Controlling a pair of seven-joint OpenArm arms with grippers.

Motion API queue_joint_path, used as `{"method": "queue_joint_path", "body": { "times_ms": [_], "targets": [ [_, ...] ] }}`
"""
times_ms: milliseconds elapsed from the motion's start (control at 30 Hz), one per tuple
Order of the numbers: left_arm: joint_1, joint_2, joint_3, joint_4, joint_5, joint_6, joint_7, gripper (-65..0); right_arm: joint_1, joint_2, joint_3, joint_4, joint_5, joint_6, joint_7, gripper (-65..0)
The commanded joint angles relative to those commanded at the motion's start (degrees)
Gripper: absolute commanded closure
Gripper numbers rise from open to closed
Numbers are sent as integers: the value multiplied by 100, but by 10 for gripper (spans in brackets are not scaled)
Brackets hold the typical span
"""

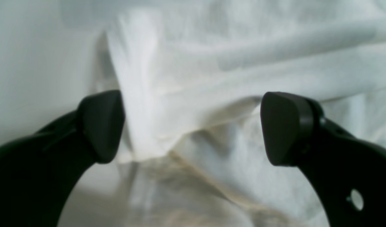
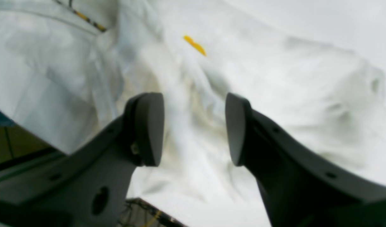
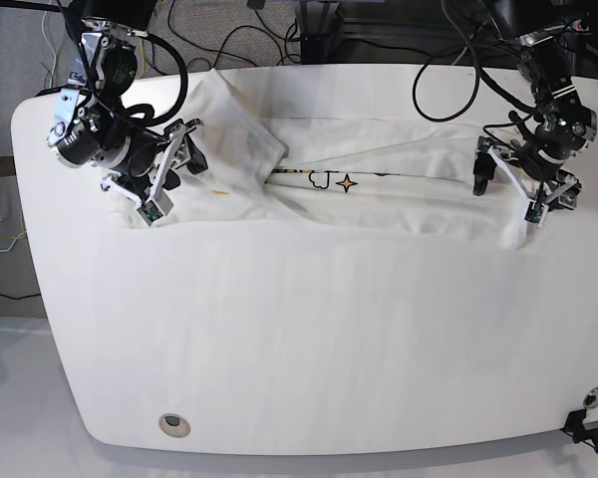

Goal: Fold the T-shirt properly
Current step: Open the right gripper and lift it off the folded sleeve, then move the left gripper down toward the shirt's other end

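Note:
The white T-shirt (image 3: 379,209) lies as a long crumpled band across the far part of the white table (image 3: 299,349). A strip of its print with a star and a cloud shows near the middle. My right gripper (image 3: 169,174) is open at the shirt's left end, its pads on either side of a ridge of cloth (image 2: 194,94) without clamping it; the gripper (image 2: 194,129) shows close up in the right wrist view. My left gripper (image 3: 513,189) is open at the shirt's right end. In the left wrist view the gripper (image 1: 193,129) hangs over bunched folds of the shirt (image 1: 243,63).
Cables and equipment (image 3: 309,30) lie behind the table's far edge. A round grommet (image 3: 174,425) sits near the front left edge and a clamp (image 3: 583,423) at the front right corner. The table's left edge (image 2: 28,157) shows beside the right gripper.

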Motion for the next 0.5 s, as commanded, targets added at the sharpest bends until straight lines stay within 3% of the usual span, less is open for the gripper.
{"method": "queue_joint_path", "body": {
  "times_ms": [267,367,500],
  "targets": [
    [-290,-35,-422,-70,9,0,18,-650,-26,18,-633,-949,-651,0,897,-297],
    [-589,-35,-589,-237,9,0,35,-650,-26,18,-659,-1090,-651,0,923,-297],
    [-1055,-35,-695,-695,9,0,404,-650,-26,18,-659,-1099,-651,0,923,-297]
  ]
}}
